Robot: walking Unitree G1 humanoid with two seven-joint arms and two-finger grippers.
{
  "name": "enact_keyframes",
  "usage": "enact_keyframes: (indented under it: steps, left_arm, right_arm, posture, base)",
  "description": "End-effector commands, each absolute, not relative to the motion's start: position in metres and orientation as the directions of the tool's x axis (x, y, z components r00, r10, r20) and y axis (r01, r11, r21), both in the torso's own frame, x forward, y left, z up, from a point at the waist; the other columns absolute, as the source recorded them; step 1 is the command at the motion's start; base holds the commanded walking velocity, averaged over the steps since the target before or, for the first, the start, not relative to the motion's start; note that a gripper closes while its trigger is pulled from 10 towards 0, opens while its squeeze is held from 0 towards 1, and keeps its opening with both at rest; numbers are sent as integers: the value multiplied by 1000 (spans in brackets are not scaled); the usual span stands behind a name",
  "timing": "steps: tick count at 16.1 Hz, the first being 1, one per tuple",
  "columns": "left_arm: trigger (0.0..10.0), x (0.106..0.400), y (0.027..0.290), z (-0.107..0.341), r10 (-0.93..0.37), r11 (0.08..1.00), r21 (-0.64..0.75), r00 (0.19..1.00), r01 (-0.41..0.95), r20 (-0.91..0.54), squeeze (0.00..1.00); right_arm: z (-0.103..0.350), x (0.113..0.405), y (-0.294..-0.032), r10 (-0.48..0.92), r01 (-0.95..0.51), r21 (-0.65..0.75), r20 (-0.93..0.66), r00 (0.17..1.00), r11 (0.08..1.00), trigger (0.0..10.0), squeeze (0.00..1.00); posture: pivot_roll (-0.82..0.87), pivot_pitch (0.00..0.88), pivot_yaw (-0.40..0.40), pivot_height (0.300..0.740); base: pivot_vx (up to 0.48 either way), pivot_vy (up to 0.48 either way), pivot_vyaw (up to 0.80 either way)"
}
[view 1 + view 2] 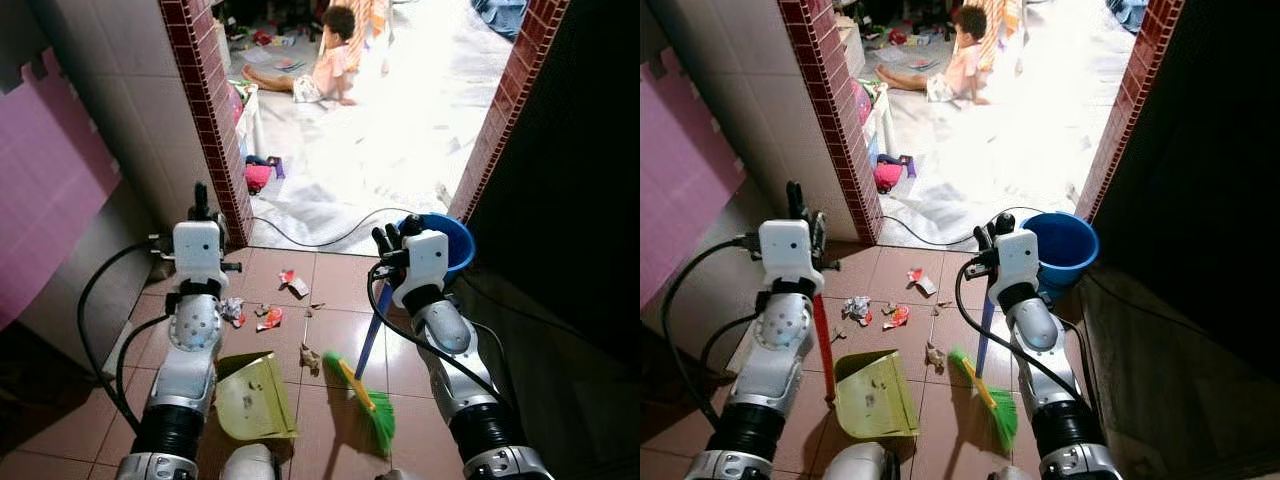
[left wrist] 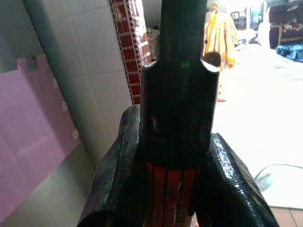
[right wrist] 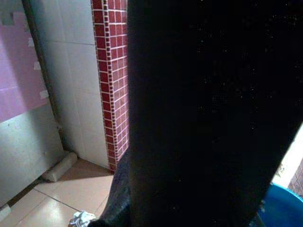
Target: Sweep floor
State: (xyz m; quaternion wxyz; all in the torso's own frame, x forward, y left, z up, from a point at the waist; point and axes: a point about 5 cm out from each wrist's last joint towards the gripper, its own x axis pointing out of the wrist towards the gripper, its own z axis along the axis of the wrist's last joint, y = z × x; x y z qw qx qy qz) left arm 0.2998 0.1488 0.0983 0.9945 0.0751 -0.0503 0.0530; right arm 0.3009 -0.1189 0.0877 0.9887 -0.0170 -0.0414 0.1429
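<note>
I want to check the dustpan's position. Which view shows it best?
The right eye view: the yellow-green dustpan lies whole beside its red handle. The left eye view has the left arm hiding its edge; the left wrist view shows just the gripped handle.

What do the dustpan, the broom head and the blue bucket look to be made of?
Dustpan: probably thin yellow-green plastic, smooth with a slight sheen. Broom head: green bristles, likely synthetic, on a yellow block, maybe plastic. Blue bucket: likely moulded plastic, uniform glossy colour and a rolled rim.
</note>
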Motion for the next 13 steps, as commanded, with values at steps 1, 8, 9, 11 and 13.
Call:
enact_keyframes:
  steps: [1,8,9,11,13]
  left_arm:
    - [10000,301,143,104,75,986,137,987,-95,145,0]
    - [10000,303,133,96,24,993,113,992,-37,120,0]
    - [10000,302,133,95,21,993,116,993,-35,119,0]
    - [10000,302,132,94,13,993,119,993,-28,119,0]
    - [10000,303,129,94,-1,993,117,993,-13,120,0]
  right_arm:
    - [87,302,-121,280,-275,-75,65,958,958,10000,0]
    - [93,307,-119,289,-283,-74,88,953,956,10000,0]
    - [93,307,-118,288,-282,-73,88,954,957,10000,0]
    - [93,306,-117,289,-284,-69,90,953,956,10000,0]
    - [92,305,-117,289,-283,-68,88,953,957,10000,0]
  posture:
    - [5,0,42,740]
    - [0,0,45,740]
    - [0,0,45,740]
    - [2,0,45,740]
    - [-1,0,44,740]
  base:
    - [0,0,0]
    - [0,0,306]
    - [0,0,0]
    - [266,0,0]
    - [339,0,0]
